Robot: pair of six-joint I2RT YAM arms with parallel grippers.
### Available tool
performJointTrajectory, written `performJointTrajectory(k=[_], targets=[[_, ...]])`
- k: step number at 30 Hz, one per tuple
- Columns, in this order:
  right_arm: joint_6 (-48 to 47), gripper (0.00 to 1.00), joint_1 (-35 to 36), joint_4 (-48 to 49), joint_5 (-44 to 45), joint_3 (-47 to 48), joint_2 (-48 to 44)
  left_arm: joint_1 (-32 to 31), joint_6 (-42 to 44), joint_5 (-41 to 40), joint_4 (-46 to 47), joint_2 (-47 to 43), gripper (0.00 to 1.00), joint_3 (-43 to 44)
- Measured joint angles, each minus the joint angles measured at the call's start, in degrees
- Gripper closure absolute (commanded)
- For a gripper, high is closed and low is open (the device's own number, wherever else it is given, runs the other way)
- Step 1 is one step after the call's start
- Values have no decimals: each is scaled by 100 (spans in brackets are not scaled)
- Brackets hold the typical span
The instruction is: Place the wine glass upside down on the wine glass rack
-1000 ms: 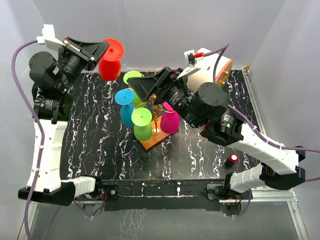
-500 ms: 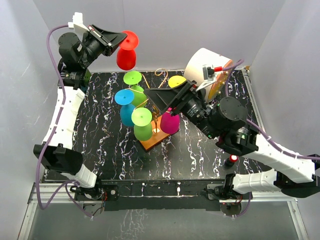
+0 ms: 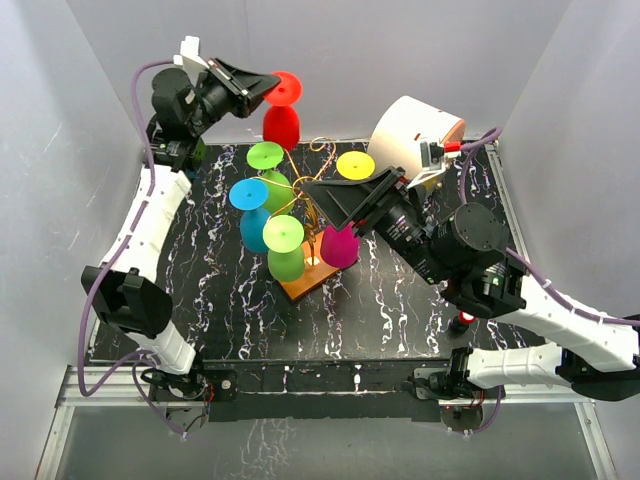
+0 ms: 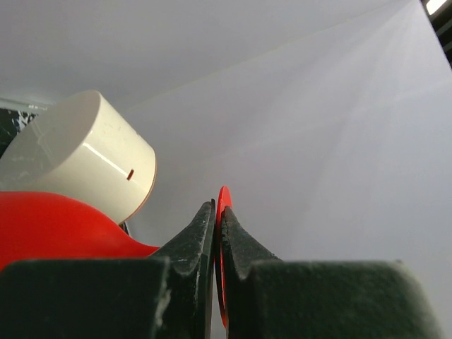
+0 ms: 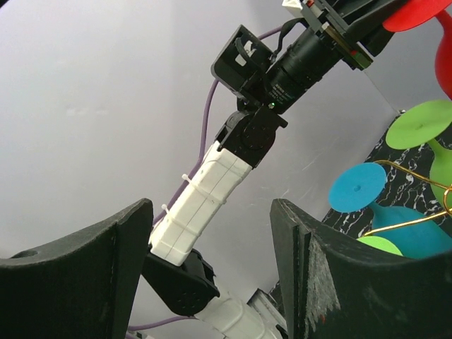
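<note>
Overhead, we see our left gripper (image 3: 262, 88) clamped on the flat foot of the red wine glass (image 3: 281, 125). It holds the glass in the air above the rear of the rack (image 3: 308, 282), clear of the gold wires, with the bowl hanging below the foot. From the left wrist, the foot's thin red edge sits pinched between the fingers (image 4: 201, 236). Our right gripper (image 3: 318, 190) hovers spread wide and empty just right of the rack's post, above a magenta glass (image 3: 339, 245). A green glass (image 3: 266, 157), blue glass (image 3: 250, 195) and lime glass (image 3: 284, 235) hang inverted on the rack. A white cylinder (image 3: 405, 130) sits at the table's (image 3: 200, 290) far right.
</note>
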Motion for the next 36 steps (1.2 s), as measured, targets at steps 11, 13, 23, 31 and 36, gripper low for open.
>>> performJointTrajectory(k=[11, 13, 23, 31, 36], targets=[[68, 34, 0, 20, 199, -280, -280, -341, 2, -315, -323, 66, 100, -356], [76, 34, 0, 46, 227, -284, -306, -409, 68, -450, -490, 66, 100, -372], [98, 34, 0, 44, 210, -289, -289, -612, 214, -581, -778, 20, 100, -767], [105, 34, 0, 37, 275, -389, -317, -636, 201, -555, -741, -122, 100, -1121], [105, 34, 0, 39, 313, -420, -319, -758, 188, -551, -684, -149, 100, -1126]])
